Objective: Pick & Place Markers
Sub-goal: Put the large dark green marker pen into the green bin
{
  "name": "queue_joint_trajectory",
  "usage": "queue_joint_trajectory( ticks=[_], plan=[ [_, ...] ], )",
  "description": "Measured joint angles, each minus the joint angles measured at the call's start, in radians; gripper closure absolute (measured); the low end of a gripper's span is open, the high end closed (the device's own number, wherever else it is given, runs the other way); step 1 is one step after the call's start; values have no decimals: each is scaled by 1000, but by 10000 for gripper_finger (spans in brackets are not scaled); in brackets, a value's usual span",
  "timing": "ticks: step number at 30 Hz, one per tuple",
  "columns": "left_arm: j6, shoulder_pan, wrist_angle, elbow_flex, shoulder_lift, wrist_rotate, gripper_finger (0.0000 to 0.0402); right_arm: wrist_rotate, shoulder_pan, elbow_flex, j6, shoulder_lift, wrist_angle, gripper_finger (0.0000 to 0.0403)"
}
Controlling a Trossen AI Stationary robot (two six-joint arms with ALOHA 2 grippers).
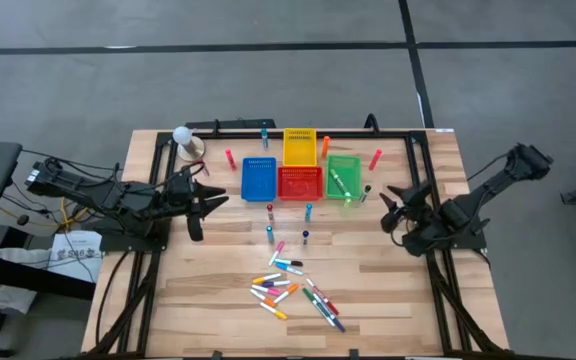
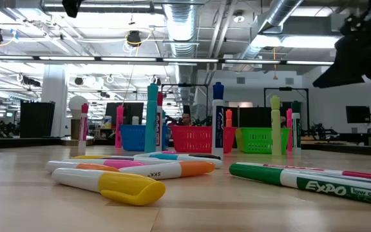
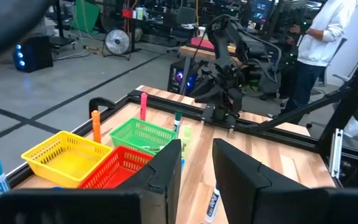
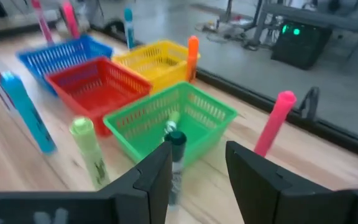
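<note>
Several markers (image 1: pixel 293 290) lie in a loose pile near the table's front; in the low view they lie flat on their barrels (image 2: pixel 134 177). Others stand upright on end around the bins. A dark-green-capped marker (image 4: pixel 176 155) stands on the table in front of the green bin (image 4: pixel 185 118), just beyond my right gripper (image 4: pixel 197 168), which is open and empty. A green marker (image 1: pixel 338 182) lies inside the green bin (image 1: pixel 354 163). My left gripper (image 1: pixel 206 200) hovers left of the blue bin (image 1: pixel 259 178), open with nothing between its fingers (image 3: pixel 166 168).
Blue, red (image 1: pixel 300 183), yellow (image 1: pixel 300 146) and green bins sit together at the table's far middle. Upright markers stand among them: pink (image 4: pixel 275 121), orange (image 4: pixel 192 56), light green (image 4: pixel 89 149), blue (image 4: pixel 27 106). A white globe stands on a round base far left. A person (image 3: pixel 328 37) stands beyond the table.
</note>
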Motion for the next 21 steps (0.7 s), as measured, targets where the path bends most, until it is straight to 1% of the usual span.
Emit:
queue_joint_trajectory(
  ticks=[5,7,10,14,21],
  plan=[
    [0,0,0,0,0,0,310,111,108,-37,147,-64,8,263],
    [-2,0,0,0,0,1,310,139,163,-46,156,-82,11,266],
    [-3,0,1,0,0,1,310,149,222,-67,152,-93,14,268],
    [-26,0,1,0,0,2,310,144,235,-97,150,-89,54,264],
    [-30,0,6,0,0,3,310,126,197,-102,150,-77,80,252]
  ],
)
